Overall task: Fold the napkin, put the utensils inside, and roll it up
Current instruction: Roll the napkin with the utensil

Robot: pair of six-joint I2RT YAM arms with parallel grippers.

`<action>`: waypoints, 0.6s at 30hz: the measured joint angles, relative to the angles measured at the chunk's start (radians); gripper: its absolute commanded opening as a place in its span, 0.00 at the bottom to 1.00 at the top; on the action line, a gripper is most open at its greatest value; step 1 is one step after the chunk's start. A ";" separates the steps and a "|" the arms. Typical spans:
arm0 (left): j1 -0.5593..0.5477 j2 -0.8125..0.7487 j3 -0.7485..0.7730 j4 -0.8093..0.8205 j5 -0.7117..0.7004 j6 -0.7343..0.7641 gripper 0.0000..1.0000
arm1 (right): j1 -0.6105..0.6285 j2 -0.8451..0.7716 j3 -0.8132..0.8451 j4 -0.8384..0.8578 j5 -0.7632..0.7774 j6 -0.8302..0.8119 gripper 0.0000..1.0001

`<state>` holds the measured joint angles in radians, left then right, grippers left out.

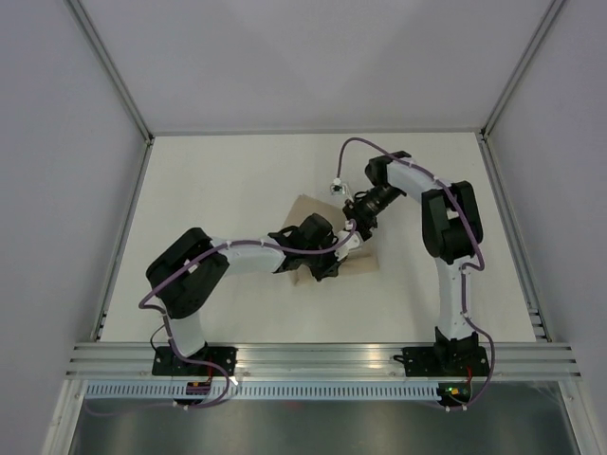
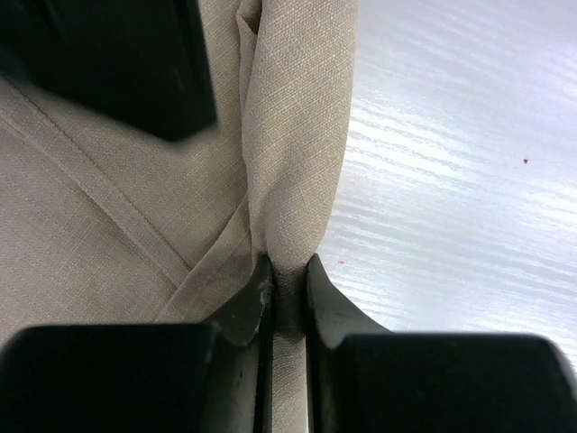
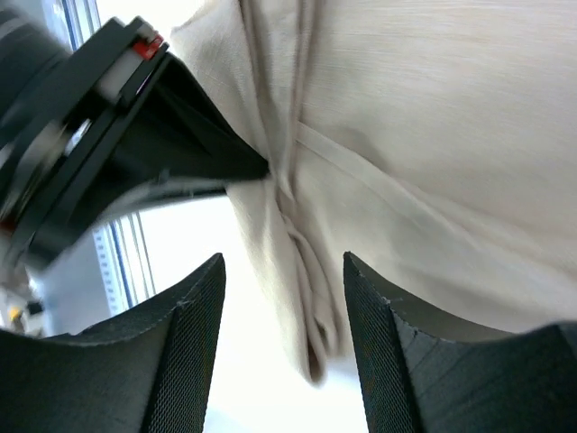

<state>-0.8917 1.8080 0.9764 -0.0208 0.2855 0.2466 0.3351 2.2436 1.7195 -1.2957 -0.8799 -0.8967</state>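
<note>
The beige napkin (image 1: 305, 207) lies mid-table, partly covered by both arms. In the left wrist view its edge is gathered into a thick rolled fold (image 2: 297, 117). My left gripper (image 2: 288, 266) is shut on the near end of that fold, with cloth pinched between the jaws. In the top view the left gripper (image 1: 337, 252) sits at the napkin's near right side. My right gripper (image 3: 282, 258) is open and straddles the rolled end of the napkin (image 3: 311, 307) without clamping it. It hangs just behind the left gripper (image 1: 354, 227). The utensils are hidden.
White table (image 2: 469, 180) borders the napkin on the right of the left wrist view. The left gripper's black body (image 3: 135, 135) fills the upper left of the right wrist view, close to the right fingers. An aluminium rail (image 1: 322, 358) runs along the near edge.
</note>
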 measured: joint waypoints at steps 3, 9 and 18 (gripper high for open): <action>0.031 0.024 0.021 -0.006 0.092 -0.009 0.02 | -0.105 -0.065 -0.034 0.022 -0.046 -0.025 0.61; 0.094 0.117 0.129 -0.075 0.302 -0.018 0.02 | -0.326 -0.229 -0.195 0.093 -0.102 -0.116 0.61; 0.127 0.285 0.344 -0.252 0.534 -0.007 0.02 | -0.317 -0.776 -0.788 0.524 0.047 -0.117 0.69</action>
<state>-0.7647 2.0930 1.3201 -0.2729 0.8200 0.2394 0.0181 1.4681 0.9314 -0.7719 -0.8330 -1.0142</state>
